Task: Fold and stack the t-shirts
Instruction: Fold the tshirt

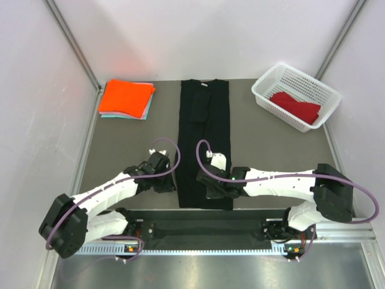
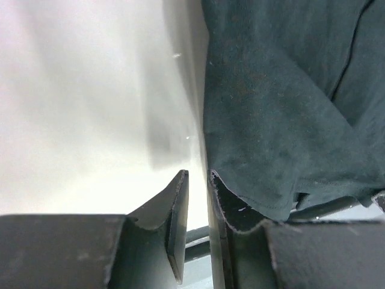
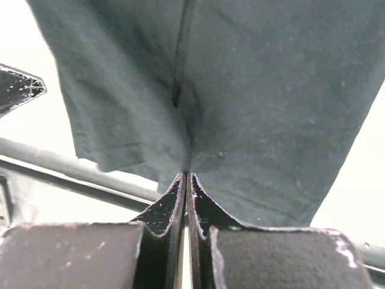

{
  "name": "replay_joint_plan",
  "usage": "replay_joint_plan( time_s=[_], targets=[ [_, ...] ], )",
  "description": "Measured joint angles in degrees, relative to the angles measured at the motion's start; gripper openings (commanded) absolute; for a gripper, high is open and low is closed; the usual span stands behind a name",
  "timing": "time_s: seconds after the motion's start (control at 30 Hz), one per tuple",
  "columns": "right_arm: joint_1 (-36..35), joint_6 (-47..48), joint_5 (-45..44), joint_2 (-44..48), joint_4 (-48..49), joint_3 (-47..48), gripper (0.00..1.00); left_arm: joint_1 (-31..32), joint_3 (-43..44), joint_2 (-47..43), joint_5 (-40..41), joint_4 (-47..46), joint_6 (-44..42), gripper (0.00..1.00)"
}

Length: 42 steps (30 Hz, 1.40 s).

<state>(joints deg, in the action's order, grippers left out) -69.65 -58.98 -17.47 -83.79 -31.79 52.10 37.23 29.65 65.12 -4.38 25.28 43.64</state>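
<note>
At lower centre of the overhead view, the near hem of a large black cloth t-shirt [image 1: 204, 120], folded into a long narrow strip, appears pinched in the fully closed right end effector [image 1: 212, 183]. The left end effector [image 1: 167, 182] is seen just beside the strip's left edge, jaws narrowly parted with nothing caught between them. The strip's long axis runs away from both arms up the grey counter [image 1: 120, 144], so a fold toward the collar is judged likely. Farther back, a folded bright orange cloth t-shirt [image 1: 127, 96] is stacked on a pale teal t-shirt [image 1: 123, 115] at upper left. A dark red t-shirt [image 1: 295, 105] lies in a white plastic mesh basket [image 1: 313, 81] at upper right.
</note>
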Motion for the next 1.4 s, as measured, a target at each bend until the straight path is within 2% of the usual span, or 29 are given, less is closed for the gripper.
replay_joint_plan(
  time_s=[0.1,0.23,0.37,0.6,0.73,1.03,1.2,1.4],
  targets=[
    [0.2,0.5,0.3,0.4,1.4,0.0,0.0,0.0,0.0,-1.8,1.3,1.1,0.7,0.24],
    [0.2,0.9,1.2,0.5,3.3,-0.2,0.0,0.2,-1.3,-3.7,-0.3,0.1,1.6,0.33],
    [0.2,0.9,1.7,0.5,4.3,-1.0,0.0,1.4,-4.6,-9.0,-4.4,-4.6,4.5,0.39],
    [0.5,1.0,2.2,0.5,5.7,-1.1,0.0,3.8,-4.3,-4.5,-4.6,-5.5,6.8,0.34],
    [0.5,1.0,2.2,0.5,6.0,-1.1,0.0,5.5,-3.3,-1.7,-2.3,-4.3,8.9,0.35],
    [0.5,1.0,2.6,1.2,7.4,-4.1,0.0,7.7,-1.6,-1.1,1.7,-3.8,12.7,0.34],
    [0.5,1.0,2.6,1.3,8.0,-4.5,0.0,8.9,-1.1,1.1,2.6,-3.9,14.0,0.3],
    [0.5,1.0,2.8,1.6,8.4,-4.5,0.0,10.1,-0.5,3.8,3.9,-4.0,15.0,0.31]
  ],
)
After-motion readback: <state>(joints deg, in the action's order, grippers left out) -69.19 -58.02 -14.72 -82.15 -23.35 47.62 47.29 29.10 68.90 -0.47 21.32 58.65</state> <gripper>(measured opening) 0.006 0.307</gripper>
